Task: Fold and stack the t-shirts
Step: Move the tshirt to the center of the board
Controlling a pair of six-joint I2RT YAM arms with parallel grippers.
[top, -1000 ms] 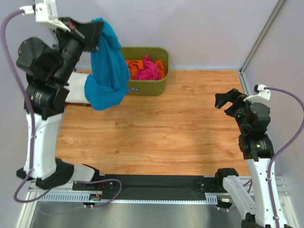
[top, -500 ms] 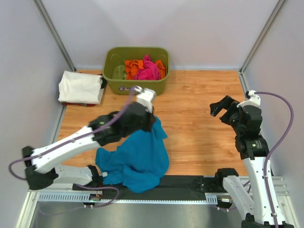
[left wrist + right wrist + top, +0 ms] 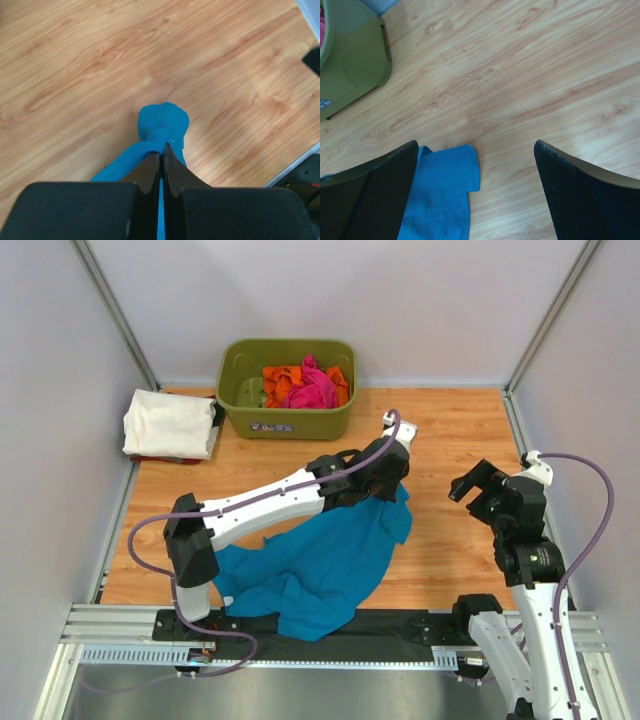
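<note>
The teal-blue t-shirt (image 3: pixel 320 570) lies crumpled across the table's near middle, stretched up and right. My left gripper (image 3: pixel 388 478) is shut on its upper right end; in the left wrist view the jaws (image 3: pixel 162 150) pinch a bunched blue fold (image 3: pixel 162 122) well above the wood. My right gripper (image 3: pixel 478 483) is open and empty at the right, above bare wood; its view shows a blue sleeve (image 3: pixel 447 182) at the lower left. A folded white t-shirt (image 3: pixel 168 423) lies at the back left. Pink (image 3: pixel 312 388) and orange (image 3: pixel 280 380) shirts sit in the tub.
The olive-green tub (image 3: pixel 288 418) stands at the back centre; it also shows in the right wrist view (image 3: pixel 350 60). Grey walls enclose the table on three sides. A black strip (image 3: pixel 400 625) runs along the near edge.
My left arm swung down from high at the back left, dragged the blue shirt onto the table and then stretched it out to the right. My right gripper shifted slightly.
</note>
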